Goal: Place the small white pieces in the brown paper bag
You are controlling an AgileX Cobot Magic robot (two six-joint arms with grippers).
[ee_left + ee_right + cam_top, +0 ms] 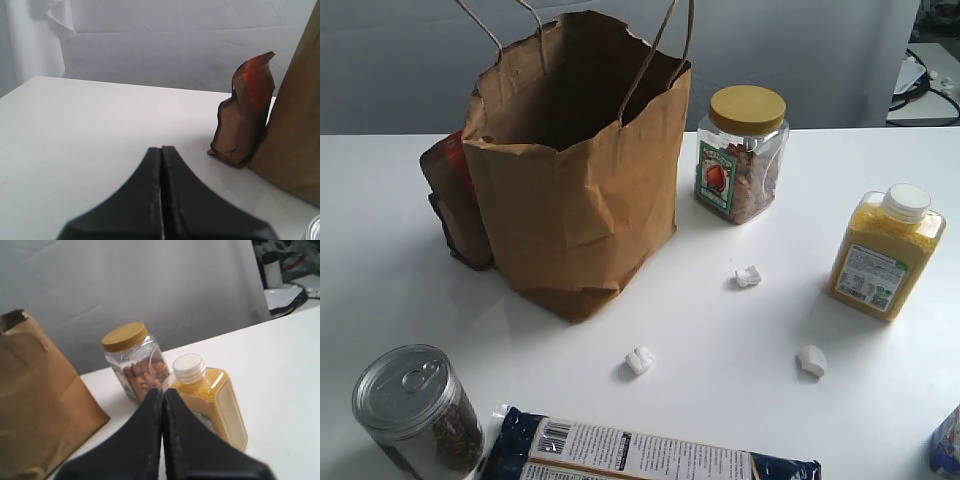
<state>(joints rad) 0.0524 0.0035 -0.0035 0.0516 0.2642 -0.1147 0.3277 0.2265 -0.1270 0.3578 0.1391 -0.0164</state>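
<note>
Three small white pieces lie on the white table in the exterior view: one [748, 276] right of the bag, one [640, 360] in front of the bag, one [812, 360] nearer the yellow bottle. The tall crumpled brown paper bag [575, 190] stands open at the back left, its string handles upright; its side also shows in the left wrist view [297, 130] and the right wrist view [35, 400]. My left gripper [161, 150] is shut on nothing, high over the table. My right gripper [164, 391] is shut and empty. Neither arm appears in the exterior view.
A dark red-and-brown pouch [452, 200] leans behind the bag's left side. A yellow-lidded nut jar [740, 155] and a yellow bottle [885, 250] stand to the right. A metal-lidded can [415, 410] and a long blue packet [640, 452] lie at the front.
</note>
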